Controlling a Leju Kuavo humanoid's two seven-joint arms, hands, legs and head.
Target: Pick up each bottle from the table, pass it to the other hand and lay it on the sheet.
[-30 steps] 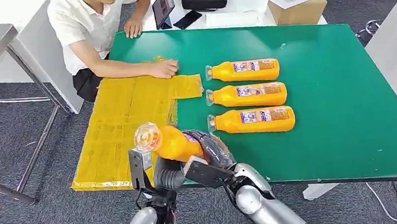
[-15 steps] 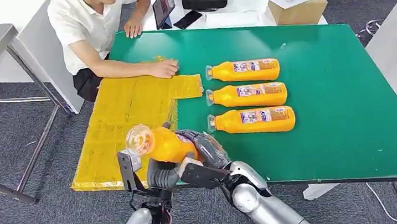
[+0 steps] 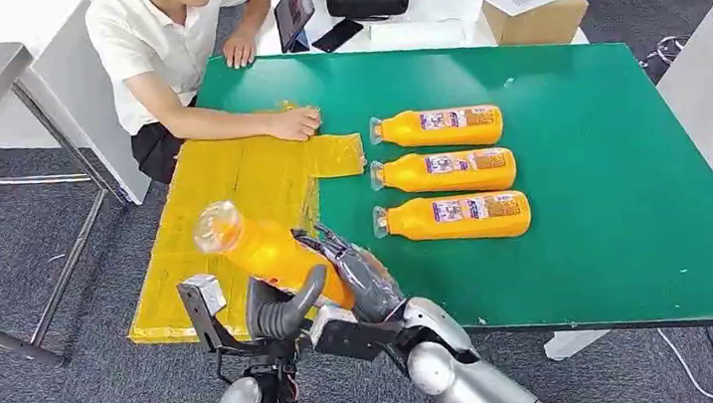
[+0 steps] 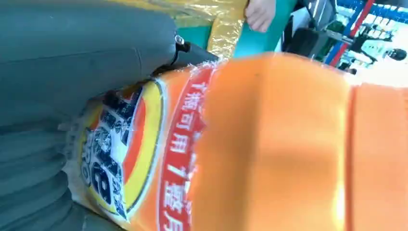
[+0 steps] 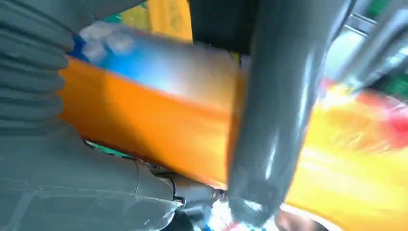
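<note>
Person [image 3: 166, 41] seated at 11 o'clock of the green table [image 3: 621, 184]; their hand [image 3: 296, 124] rests on the far edge of the yellow sheet [image 3: 234, 214].

Yellow sheet covers the table's 9 o'clock side and overhangs the near edge.

Your left hand [image 3: 279, 310] sits at 7 o'clock, over the sheet's near corner. Its thick thumb curls up around the belly of the held bottle [image 3: 268, 254]. In the left wrist view the left hand's grey cover [image 4: 72, 72] lies tight against the held bottle's label [image 4: 144, 154], so you can read it as gripping the bottle.

Held bottle: orange, tilted, clear cap end pointing toward 10 o'clock and raised above the sheet. The base end is buried between the two hands.

Your right hand [image 3: 360, 276] is just beside the left, toward 6 o'clock, fingers wrapped over the base end of the same bottle. The right wrist view is blurred, but you see a dark finger [image 5: 274, 120] crossing the orange body [image 5: 144, 125] with the ribbed cover [image 5: 33, 72] against it. Both hands hold it together.

Toward 1 o'clock, three more bottles lie on their sides on the bare green, caps toward the sheet: far bottle [image 3: 440, 128], middle bottle [image 3: 447, 172], near bottle [image 3: 456, 218]. They are stacked in a column, near one another, well apart from your hands.
</note>
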